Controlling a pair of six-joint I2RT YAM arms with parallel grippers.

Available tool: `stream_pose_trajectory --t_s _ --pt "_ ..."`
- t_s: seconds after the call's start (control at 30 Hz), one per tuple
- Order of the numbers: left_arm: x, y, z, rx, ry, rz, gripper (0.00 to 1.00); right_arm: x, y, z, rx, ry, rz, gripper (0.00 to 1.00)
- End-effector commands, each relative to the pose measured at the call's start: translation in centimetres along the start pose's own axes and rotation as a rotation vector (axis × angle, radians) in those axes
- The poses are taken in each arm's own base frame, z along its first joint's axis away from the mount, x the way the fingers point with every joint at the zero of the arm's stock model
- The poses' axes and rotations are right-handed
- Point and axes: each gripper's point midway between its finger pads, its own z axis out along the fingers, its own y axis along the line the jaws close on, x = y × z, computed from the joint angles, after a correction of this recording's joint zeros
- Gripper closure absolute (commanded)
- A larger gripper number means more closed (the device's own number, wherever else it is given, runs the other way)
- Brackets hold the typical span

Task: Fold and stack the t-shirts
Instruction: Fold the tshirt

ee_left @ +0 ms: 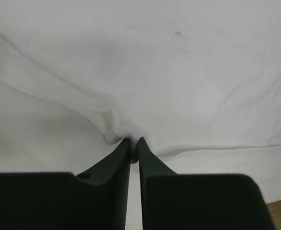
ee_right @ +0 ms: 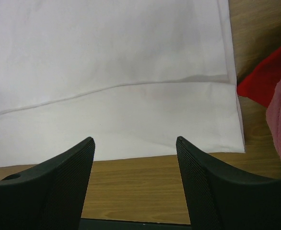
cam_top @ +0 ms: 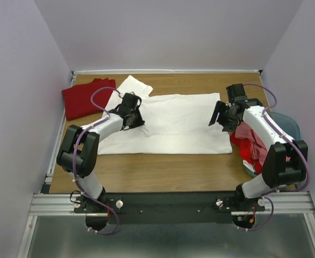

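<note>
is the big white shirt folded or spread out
Partly folded: the white shirt lies flat across the table, one sleeve out at its far left. The left gripper pinches a small pucker of it.

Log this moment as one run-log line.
left gripper: pinching white t-shirt | right gripper: open, above its edge | dark red t-shirt: lying far left

white t-shirt point(cam_top: 184, 123), dark red t-shirt point(cam_top: 82, 99) (seemingly plain)
</note>
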Motion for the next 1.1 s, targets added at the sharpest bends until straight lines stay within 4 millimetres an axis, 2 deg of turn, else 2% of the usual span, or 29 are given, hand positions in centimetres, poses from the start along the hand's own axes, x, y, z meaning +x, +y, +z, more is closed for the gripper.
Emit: stream_pose_trajectory --t_s 0.0,0.07,0.1,0.23,0.37,0.5,0.57,0.63,0.67,0.77,0.87,0.9,1.0,1.07 --pt "-0.3 -0.4 1.1 -0.018 0.011 0.050 0.72 0.0 0.2 -0.1 -0.017 -0.007 0.008 0.24" --pt "-0.2 -1.0 1.3 0.004 0.031 0.058 0.63 0.1 0.3 0.1 -0.016 -0.002 0.007 0.23" --pt "-0.4 -1.4 1.4 0.009 0.030 0.065 0.50 0.0 0.3 0.0 -0.016 -0.004 0.008 0.23" --pt "-1.5 -2.6 1.2 0.035 0.009 0.080 0.34 0.0 0.2 0.1 -0.014 -0.002 0.007 0.23" --pt "-3.2 -3.7 0.3 0.048 -0.028 0.089 0.23 -0.6 0.4 0.2 -0.011 -0.010 -0.001 0.22" --pt "-5.6 -4.3 -1.3 0.069 -0.089 0.081 0.19 -2.2 1.1 0.1 -0.019 -0.038 -0.014 0.21" --pt "-5.9 -4.0 -1.5 0.062 -0.096 0.084 0.16 -2.7 1.6 0.8 -0.028 -0.031 -0.026 0.21" --pt "-5.6 -3.3 -1.2 0.049 -0.087 0.086 0.14 -3.5 2.4 1.1 -0.058 -0.039 -0.046 0.21" --pt "-5.0 -2.8 -0.8 0.039 -0.073 0.087 0.13 -4.0 2.7 1.9 -0.071 -0.040 -0.058 0.21" --pt "-4.1 -2.3 -0.1 0.044 -0.065 0.088 0.12 -4.2 3.9 3.3 -0.133 -0.028 -0.079 0.21" --pt "-2.8 -1.6 0.9 0.056 -0.055 0.094 0.12 -3.9 4.1 5.4 -0.154 -0.012 -0.079 0.21" --pt "-2.4 -1.1 1.2 0.054 -0.055 0.098 0.12 -3.2 3.6 6.6 -0.141 0.015 -0.076 0.21" --pt "-1.4 -0.4 1.6 0.051 -0.052 0.106 0.12 -2.4 3.2 8.1 -0.135 0.037 -0.072 0.21" --pt "-1.1 -0.1 1.6 0.049 -0.055 0.112 0.12 -1.3 2.1 9.2 -0.102 0.064 -0.062 0.21"
